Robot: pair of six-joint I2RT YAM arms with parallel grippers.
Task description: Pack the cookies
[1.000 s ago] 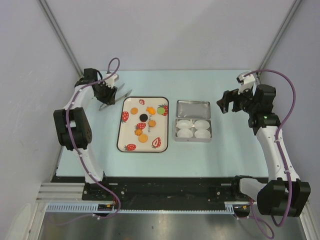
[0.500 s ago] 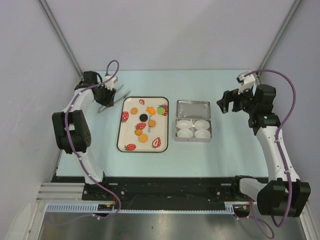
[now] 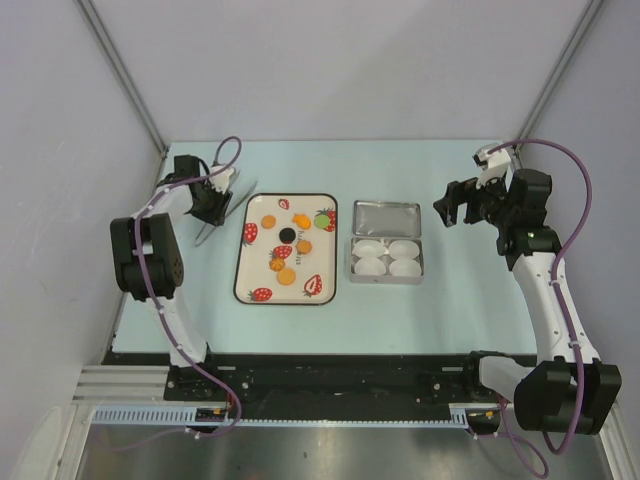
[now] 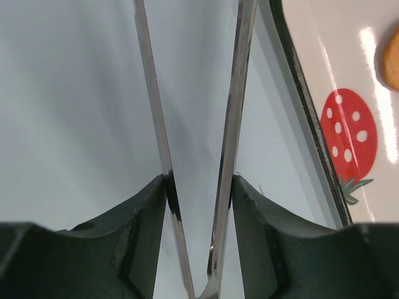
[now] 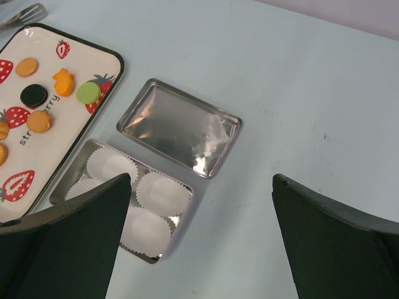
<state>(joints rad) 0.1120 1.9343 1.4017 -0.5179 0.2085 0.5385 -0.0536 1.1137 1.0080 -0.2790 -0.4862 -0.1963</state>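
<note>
Our left claw (image 3: 214, 194) grips the tongs (image 4: 234, 124) beside the tray (image 3: 260, 265), right claw (image 3: 451, 208) spread empty, so we should centre the tips over one of the cookies (image 3: 286, 277) lying on it.

Your left arm (image 3: 145, 255) was folded at far left, left jaws pinched on tongs (image 4: 234, 124); your right arm (image 3: 545, 300) stood raised, right jaws spread wide.
</note>
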